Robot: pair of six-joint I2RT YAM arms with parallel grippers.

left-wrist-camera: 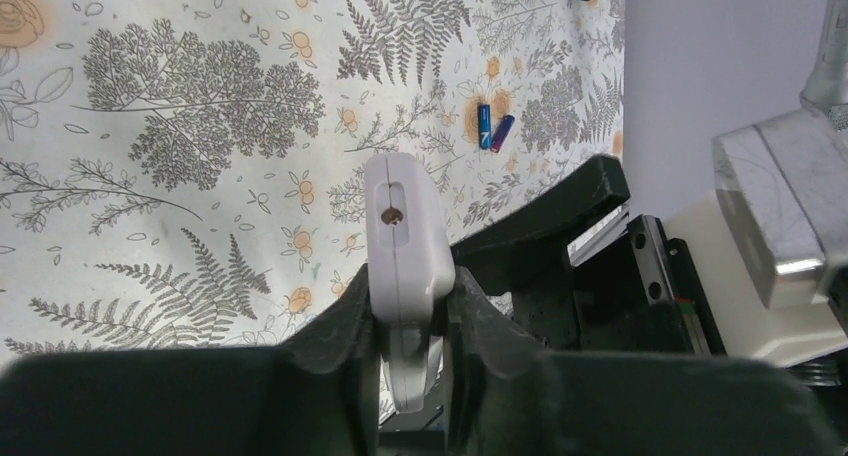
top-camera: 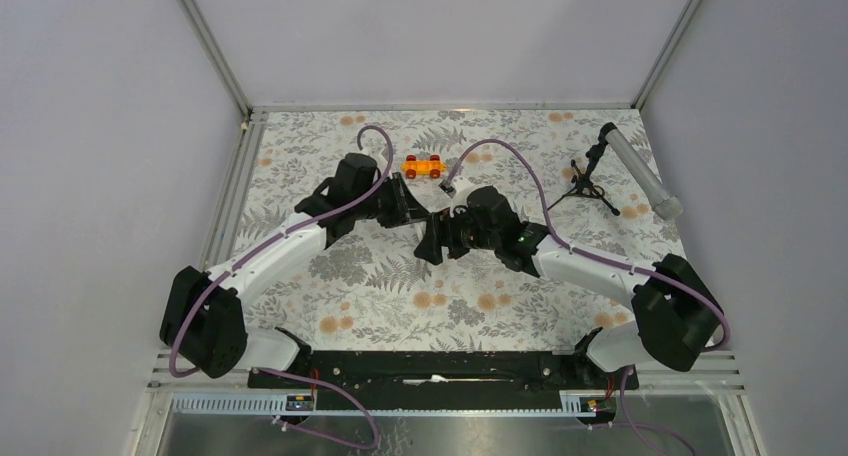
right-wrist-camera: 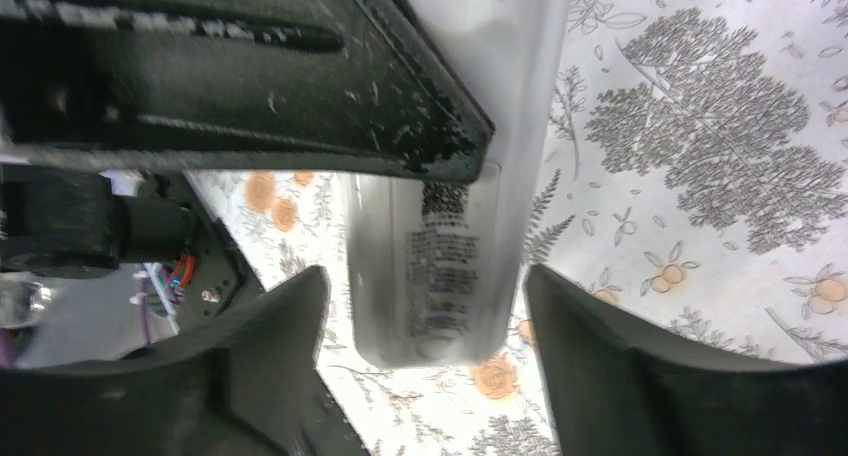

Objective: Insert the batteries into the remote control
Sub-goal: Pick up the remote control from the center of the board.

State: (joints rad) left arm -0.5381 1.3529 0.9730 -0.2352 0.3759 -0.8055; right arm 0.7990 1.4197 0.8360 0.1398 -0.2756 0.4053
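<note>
Beyond the remote control [left-wrist-camera: 405, 231], batteries [left-wrist-camera: 484, 126], left wrist view only

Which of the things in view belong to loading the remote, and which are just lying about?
Job in hand:
- remote control, clamped in the left gripper
- two batteries, lying loose beyond it

Lying about:
- orange toy car
- grey tube on its black tripod

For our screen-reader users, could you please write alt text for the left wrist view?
The left gripper is shut on the white remote control, held edge-on over the fern-patterned table. Two small batteries lie side by side on the table beyond it.
</note>
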